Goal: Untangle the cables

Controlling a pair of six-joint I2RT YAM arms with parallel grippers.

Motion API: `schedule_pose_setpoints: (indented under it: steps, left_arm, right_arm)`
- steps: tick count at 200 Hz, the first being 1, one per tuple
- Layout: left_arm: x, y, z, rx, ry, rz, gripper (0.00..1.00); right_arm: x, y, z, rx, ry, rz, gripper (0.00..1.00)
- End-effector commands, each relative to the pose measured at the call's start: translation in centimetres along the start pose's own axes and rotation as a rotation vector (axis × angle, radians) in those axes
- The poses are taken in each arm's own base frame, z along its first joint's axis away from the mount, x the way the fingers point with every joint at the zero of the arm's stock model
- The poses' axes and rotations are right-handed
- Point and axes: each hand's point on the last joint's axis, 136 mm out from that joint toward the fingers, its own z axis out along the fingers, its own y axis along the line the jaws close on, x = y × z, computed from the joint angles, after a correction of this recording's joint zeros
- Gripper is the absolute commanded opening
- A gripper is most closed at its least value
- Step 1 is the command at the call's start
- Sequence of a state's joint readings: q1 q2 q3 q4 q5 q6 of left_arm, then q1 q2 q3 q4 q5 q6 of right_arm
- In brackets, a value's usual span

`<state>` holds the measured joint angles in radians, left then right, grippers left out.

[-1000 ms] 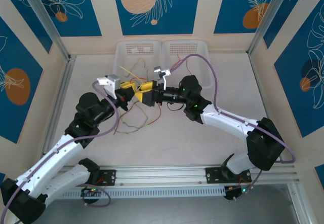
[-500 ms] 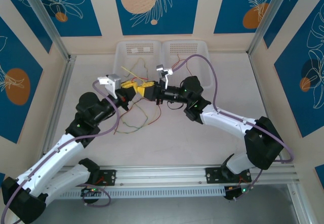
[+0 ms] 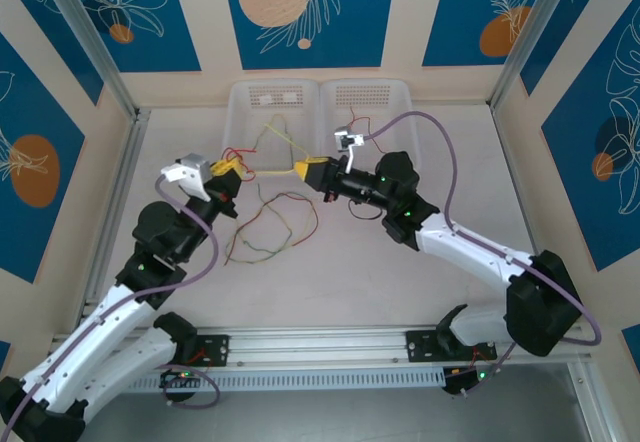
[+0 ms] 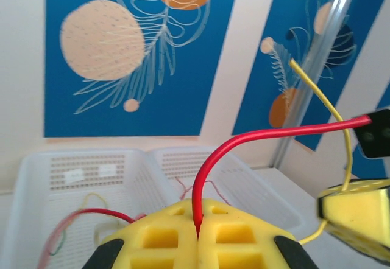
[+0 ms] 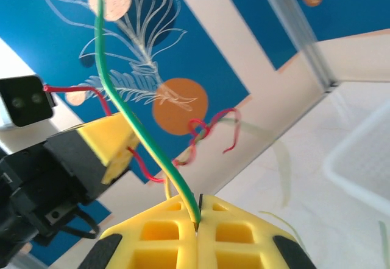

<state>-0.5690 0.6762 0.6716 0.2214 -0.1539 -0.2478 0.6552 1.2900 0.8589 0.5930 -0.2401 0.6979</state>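
Now drawn apart, left gripper (image 4: pixel 198 235) clamps red cable (image 4: pixel 256 136), right gripper (image 5: pixel 198 223) clamps green cable (image 5: pixel 131 118).

The left arm (image 3: pixel 120 297) runs from its near-left base toward the far middle, wrist tipped upward. The left jaws are pressed together on a red cable (image 4: pixel 244 140). The right arm (image 3: pixel 470 250) stretches in from the near right, elbow bent and forearm pointing left. The right jaws are clamped on a green cable (image 5: pixel 131 123). The two sets of jaws face each other, apart.
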Motion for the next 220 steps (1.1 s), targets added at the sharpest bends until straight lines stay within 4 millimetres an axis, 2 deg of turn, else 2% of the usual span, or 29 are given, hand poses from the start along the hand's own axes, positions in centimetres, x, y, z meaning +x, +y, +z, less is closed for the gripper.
schedule_pose_setpoints:
  steps: [1,32,69,104,130,142,172,192,220]
  left_arm:
    - [-1.2,3.5,-1.6,-0.187,-0.05,0.054,0.0]
    - [-2.0,4.7,-3.6,-0.238,-0.103,0.066,0.0]
    - [-1.6,5.5,-4.4,-0.27,-0.093,0.065,0.0]
    - [-1.0,6.1,-4.6,-0.296,-0.087,0.065,0.0]
    - [-0.8,6.5,-4.5,-0.31,-0.078,0.071,0.0]
    - [-0.7,6.4,-4.4,-0.302,-0.073,0.069,0.0]
    - [-1.2,5.5,-4.0,-0.255,-0.073,0.07,0.0]
    - [-2.0,4.8,-3.8,-0.221,-0.083,0.08,0.0]
    - [-2.6,2.8,-3.2,-0.116,-0.077,0.102,0.0]
  right_arm:
    - [-1.9,-3.5,-2.5,0.188,-0.084,-0.023,0.0]
    - [-3.6,-6.5,-6.1,0.393,-0.147,-0.012,0.0]
    - [-5.8,-9.5,-12.0,0.633,-0.279,0.014,0.0]
    - [-7.4,-10.7,-17.4,0.792,-0.389,0.026,0.0]
    - [-8.6,-11.0,-22.4,0.958,-0.487,0.035,0.0]
    - [-9.3,-10.8,-23.9,0.977,-0.511,0.035,0.0]
    - [-10.3,-8.4,-22.8,0.805,-0.493,-0.005,0.0]
    - [-10.5,-6.7,-20.6,0.669,-0.423,-0.064,0.0]
    - [-10.1,-3.2,-16.8,0.403,-0.311,-0.161,0.0]
